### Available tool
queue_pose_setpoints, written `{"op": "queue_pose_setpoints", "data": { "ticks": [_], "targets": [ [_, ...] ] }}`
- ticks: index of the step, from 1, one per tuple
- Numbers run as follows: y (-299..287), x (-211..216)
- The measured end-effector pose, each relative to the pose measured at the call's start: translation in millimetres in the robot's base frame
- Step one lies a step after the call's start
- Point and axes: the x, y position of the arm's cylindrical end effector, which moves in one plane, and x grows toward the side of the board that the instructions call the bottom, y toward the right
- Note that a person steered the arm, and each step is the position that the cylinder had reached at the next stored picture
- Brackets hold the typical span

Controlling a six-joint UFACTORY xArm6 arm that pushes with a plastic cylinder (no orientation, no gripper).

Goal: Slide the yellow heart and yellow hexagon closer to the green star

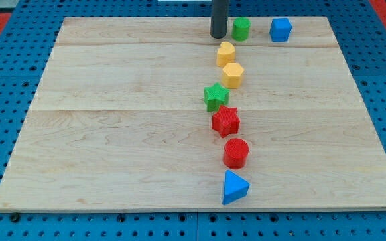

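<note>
The yellow heart [226, 53] lies near the view's top centre, with the yellow hexagon [233, 75] just below it and touching or nearly touching it. The green star [216, 97] sits just below and left of the hexagon, close to it. My tip [218, 36] is at the end of the dark rod near the board's top edge. It stands just above the yellow heart and left of a green block [240, 29], apart from both.
A blue cube [281, 29] sits right of the green block at the top. Below the green star lie a red star [225, 121], a red cylinder [236, 152] and a blue triangle [234, 187] in a column. The wooden board [112, 134] rests on blue pegboard.
</note>
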Motion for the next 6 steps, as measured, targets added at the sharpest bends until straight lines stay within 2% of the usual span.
{"op": "queue_pose_setpoints", "data": {
  "ticks": [1,2,4,5,6],
  "targets": [
    [0.0,0.9],
    [0.0,21.4],
    [-0.8,86.1],
    [15.6,82.0],
    [49.1,107.9]
  ]
}}
